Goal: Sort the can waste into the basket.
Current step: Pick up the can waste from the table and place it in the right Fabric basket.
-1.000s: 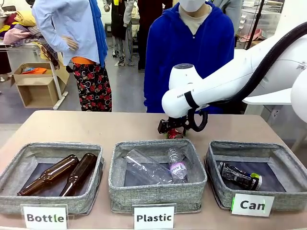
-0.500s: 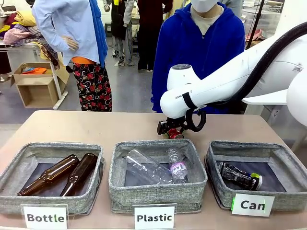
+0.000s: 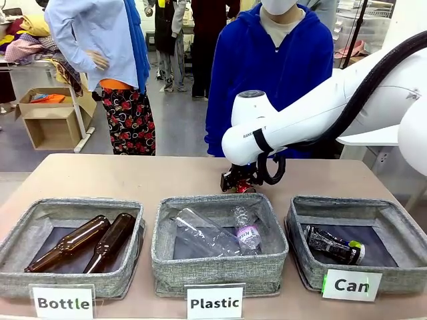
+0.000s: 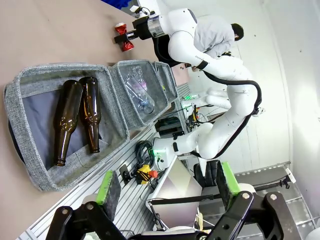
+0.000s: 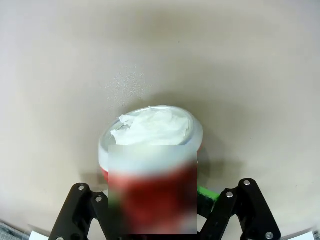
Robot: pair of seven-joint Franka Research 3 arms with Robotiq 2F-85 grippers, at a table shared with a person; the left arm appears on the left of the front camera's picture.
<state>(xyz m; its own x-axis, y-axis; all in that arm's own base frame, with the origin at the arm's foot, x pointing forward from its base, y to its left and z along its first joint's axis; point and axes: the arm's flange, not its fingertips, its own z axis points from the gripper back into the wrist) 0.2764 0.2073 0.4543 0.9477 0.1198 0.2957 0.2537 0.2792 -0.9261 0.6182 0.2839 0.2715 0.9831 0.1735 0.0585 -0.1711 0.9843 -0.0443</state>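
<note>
Behind the middle basket, on the smooth tan table, the right gripper is clamped around the shiny crushed red can. Rightmost, the grey woven "Can" basket contains the black can.

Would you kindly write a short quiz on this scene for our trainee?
1. True or false: the crushed black metal can lies in the grey fabric basket labelled "Can".
2. How many brown glass bottles lie in the grey "Bottle" basket?
3. Relative to the grey "Plastic" basket, the right pincer meets the crushed shiny red can: A) inside it; B) on the table behind it.
Key: 1 true; 2 two; 3 B.
</note>
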